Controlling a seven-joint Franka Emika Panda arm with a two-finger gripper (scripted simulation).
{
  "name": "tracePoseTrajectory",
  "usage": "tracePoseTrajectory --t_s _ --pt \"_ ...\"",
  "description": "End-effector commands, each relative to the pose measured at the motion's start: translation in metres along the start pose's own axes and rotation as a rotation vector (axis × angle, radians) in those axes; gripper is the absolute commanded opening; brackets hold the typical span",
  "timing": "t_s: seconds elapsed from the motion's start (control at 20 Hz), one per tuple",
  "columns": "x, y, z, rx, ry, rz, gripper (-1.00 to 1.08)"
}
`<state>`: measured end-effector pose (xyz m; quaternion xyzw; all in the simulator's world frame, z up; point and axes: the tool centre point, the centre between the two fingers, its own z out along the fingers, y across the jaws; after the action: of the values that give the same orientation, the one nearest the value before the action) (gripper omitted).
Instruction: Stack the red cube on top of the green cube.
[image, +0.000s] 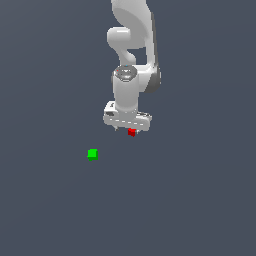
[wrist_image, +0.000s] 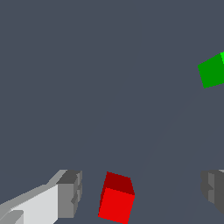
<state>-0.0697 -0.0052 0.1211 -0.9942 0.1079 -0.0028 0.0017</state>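
Red cube (image: 131, 132): small, solid, plain red, lying on the dark grey floor, turned slightly askew in the wrist view (wrist_image: 116, 198). Green cube (image: 92, 154): small, plain bright green, similar in size, resting on the same floor toward the exterior view's left and nearer that camera, well apart from the red cube; cut by the frame edge in the wrist view (wrist_image: 212, 70).

White, glossy, rounded arm links (image: 131, 30) with dark grey bands at the joints. Grey circular cap atop the wrist segment (image: 126, 73). Wide, flat white gripper (image: 129, 129) body marked by a dashed pale line along its lower edge. Blocky grey fingers (wrist_image: 70, 194), ridged on the inner faces, white behind.
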Motion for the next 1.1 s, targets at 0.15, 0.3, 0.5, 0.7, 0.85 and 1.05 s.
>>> tracePoseTrajectory --t_s 0.15,0.3,0.5,0.7,0.85,1.05 --pt "-0.034 -0.002 0.021 -0.002 -0.002 0.112 1.00" --pt "-0.049 -0.005 0.031 -0.003 -0.003 0.162 1.00" --pt "-0.064 -0.008 0.041 -0.004 -0.004 0.214 1.00" --pt "-0.074 -0.011 0.047 -0.005 -0.004 0.248 1.00" --pt "-0.077 -0.013 0.050 -0.005 -0.004 0.261 1.00" --pt "-0.078 -0.014 0.051 -0.005 -0.005 0.264 1.00"
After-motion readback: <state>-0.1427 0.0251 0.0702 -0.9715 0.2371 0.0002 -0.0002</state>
